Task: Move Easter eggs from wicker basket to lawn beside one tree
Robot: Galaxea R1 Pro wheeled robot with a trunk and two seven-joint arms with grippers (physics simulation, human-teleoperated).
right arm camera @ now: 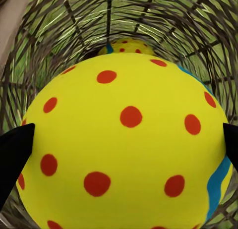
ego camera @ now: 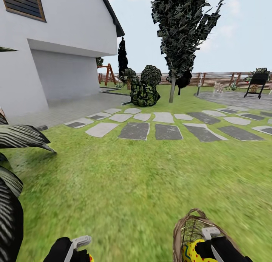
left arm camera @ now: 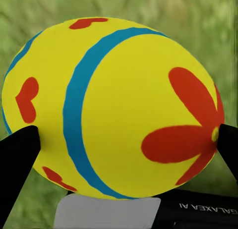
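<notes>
Over the lawn, the left hand grips a flower-painted Easter egg. The right hand clamps a dotted egg inside the wicker basket; behind it, seemingly, a third egg.

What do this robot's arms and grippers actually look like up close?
Both arms are matte black. The left gripper and right gripper carry pale grey-white pieces near the tips. In the wrist views the fingers are plain black wedges, and the black housing bears light "GALAXEA AI" lettering, upside down.
</notes>
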